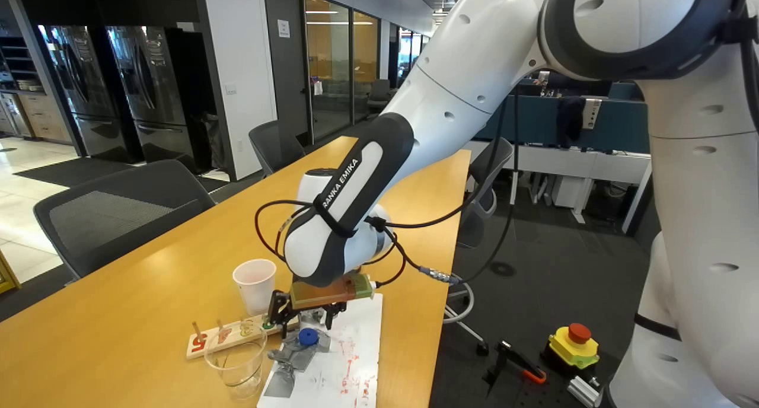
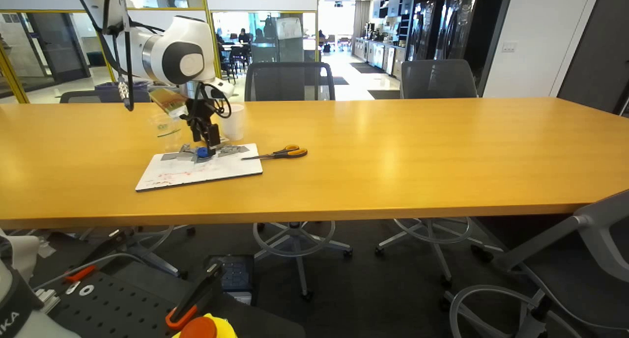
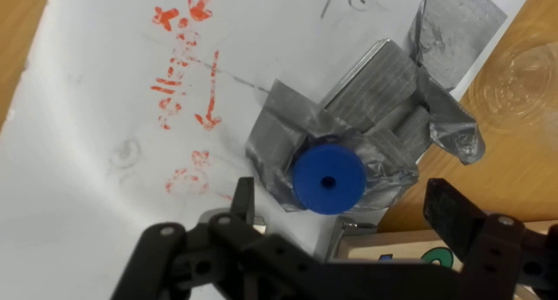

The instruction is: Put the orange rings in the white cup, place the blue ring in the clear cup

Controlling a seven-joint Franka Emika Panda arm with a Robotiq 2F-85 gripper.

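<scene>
Blue ring [image 3: 329, 199], its centre hole [image 3: 328, 182] distinct only in the wrist view

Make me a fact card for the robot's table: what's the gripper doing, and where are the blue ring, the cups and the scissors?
Blue ring: on grey tape on the whiteboard
Gripper: open, over it, holding nothing
White cup: upright, beside the number board; its inside bottom is hidden, contents unknown
Clear cup: upright, on that board's other side
Scissors: on the table, tips over the whiteboard
</scene>
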